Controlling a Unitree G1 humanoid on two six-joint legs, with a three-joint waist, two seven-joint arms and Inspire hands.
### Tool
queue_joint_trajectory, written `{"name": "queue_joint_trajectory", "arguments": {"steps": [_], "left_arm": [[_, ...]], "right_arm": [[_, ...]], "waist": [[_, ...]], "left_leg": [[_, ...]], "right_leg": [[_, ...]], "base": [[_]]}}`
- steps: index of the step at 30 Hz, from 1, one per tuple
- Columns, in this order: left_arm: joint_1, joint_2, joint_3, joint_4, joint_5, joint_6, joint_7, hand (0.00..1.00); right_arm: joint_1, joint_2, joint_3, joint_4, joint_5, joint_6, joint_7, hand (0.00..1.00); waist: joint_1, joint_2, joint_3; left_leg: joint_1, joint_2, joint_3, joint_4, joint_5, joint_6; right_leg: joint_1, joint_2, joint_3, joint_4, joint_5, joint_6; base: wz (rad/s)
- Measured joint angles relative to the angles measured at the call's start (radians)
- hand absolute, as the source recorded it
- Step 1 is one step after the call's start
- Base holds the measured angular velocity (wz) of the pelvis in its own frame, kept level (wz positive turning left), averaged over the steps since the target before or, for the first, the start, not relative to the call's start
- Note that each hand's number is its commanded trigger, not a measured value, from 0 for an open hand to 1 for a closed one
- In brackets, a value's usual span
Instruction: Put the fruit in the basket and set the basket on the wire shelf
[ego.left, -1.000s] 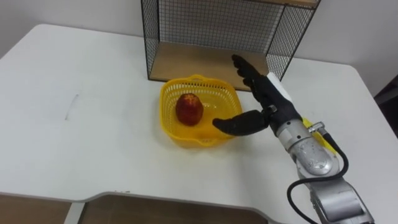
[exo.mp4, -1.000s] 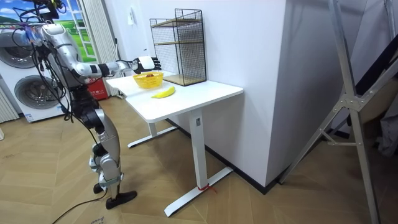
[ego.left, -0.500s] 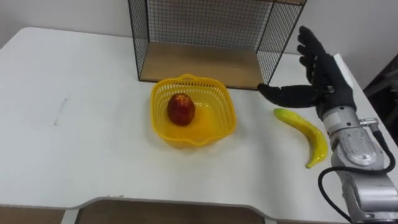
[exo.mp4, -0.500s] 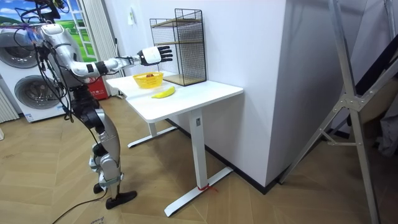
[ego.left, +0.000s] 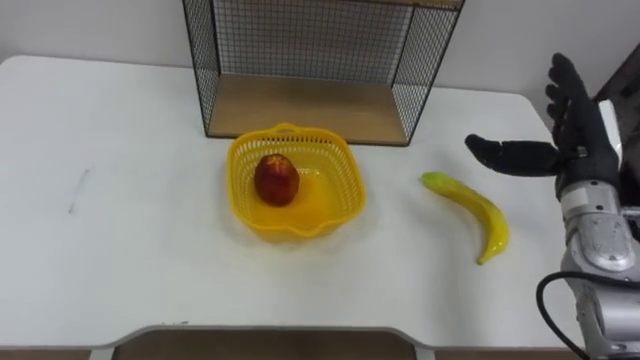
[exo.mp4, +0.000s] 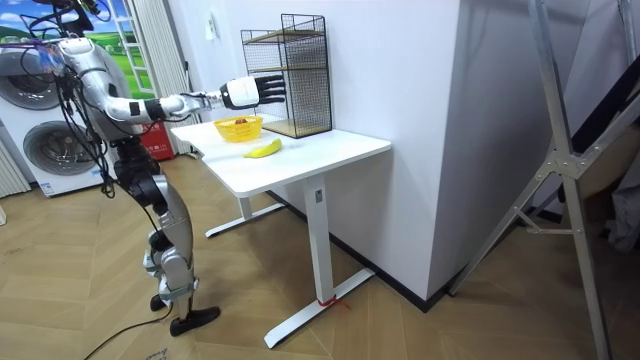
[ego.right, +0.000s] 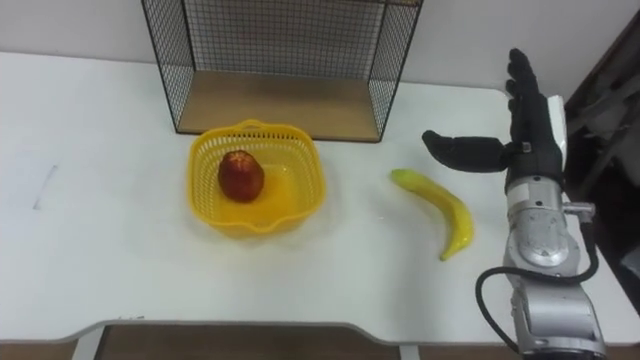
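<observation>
A yellow plastic basket (ego.left: 340, 170) (ego.right: 300, 165) stands on the white table in front of the wire shelf (ego.left: 310, 105) (ego.right: 280, 100), with a red apple (ego.left: 276, 180) (ego.right: 241, 176) inside it. A yellow banana (ego.left: 472, 210) (ego.right: 440, 210) lies on the table to the basket's right. My right hand (ego.left: 575, 145) (ego.right: 525, 140) hovers open above the table, just right of the banana, fingers straight and thumb pointing left. In the room view the robot stands at the table's end with its right hand (exo.mp4: 248, 92) stretched out over the basket (exo.mp4: 238, 128) and banana (exo.mp4: 263, 148).
The white table (ego.left: 120, 240) (ego.right: 100, 270) has free room to the left and in front of the basket. The shelf's wooden floor (ego.left: 330, 115) is bare. In the room view, washing machines (exo.mp4: 30, 130) stand behind the robot and a metal stand (exo.mp4: 560, 170) is at the right.
My right hand has lifted away from the basket's right rim and swung right past the banana, staying open. My right arm has moved aside, so the banana came into sight.
</observation>
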Motion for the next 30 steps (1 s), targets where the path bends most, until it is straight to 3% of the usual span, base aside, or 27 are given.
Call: {"name": "queue_joint_trajectory", "arguments": {"steps": [7,15,18,22,30], "left_arm": [[0.017,0.007,0.015,-0.016,-0.001,0.001,-0.005,0.00],[0.007,0.010,0.016,-0.025,-0.001,0.001,-0.005,0.00],[0.005,0.014,0.016,-0.031,0.000,0.003,-0.005,0.00],[0.004,0.019,0.016,-0.053,0.000,0.018,-0.006,0.00],[-0.001,0.025,0.018,-0.059,0.002,0.025,-0.006,0.00]], "right_arm": [[0.000,0.000,0.000,0.068,0.012,0.006,0.002,0.00],[0.000,0.000,0.007,0.080,-0.056,0.006,0.044,0.00],[0.000,0.000,0.021,0.104,-0.065,0.010,0.068,0.00],[0.000,-0.001,0.048,0.146,-0.154,0.037,0.128,0.00],[-0.005,-0.002,0.078,0.271,-0.328,0.054,0.201,0.00]], "waist": [[-0.013,-0.003,0.0001],[-0.009,-0.016,0.0065],[0.000,-0.021,0.0052],[0.012,-0.026,0.0023],[0.040,-0.018,0.0024]], "left_leg": [[0.001,0.000,0.001,0.000,0.000,0.000],[-0.003,0.000,0.001,0.001,0.000,0.000],[-0.003,0.001,0.001,0.002,0.000,0.000],[-0.007,0.000,-0.007,0.005,0.000,0.000],[-0.010,0.000,-0.010,0.005,0.000,0.000]], "right_leg": [[0.000,0.000,-0.001,0.002,0.000,0.000],[-0.003,-0.001,-0.003,0.001,0.000,0.000],[-0.003,-0.001,-0.006,0.001,0.000,0.000],[-0.002,-0.004,-0.015,0.001,0.000,0.000],[-0.004,-0.004,-0.018,0.002,0.000,0.000]], "base": [[0.00],[0.00],[0.00],[0.05],[0.01]]}}
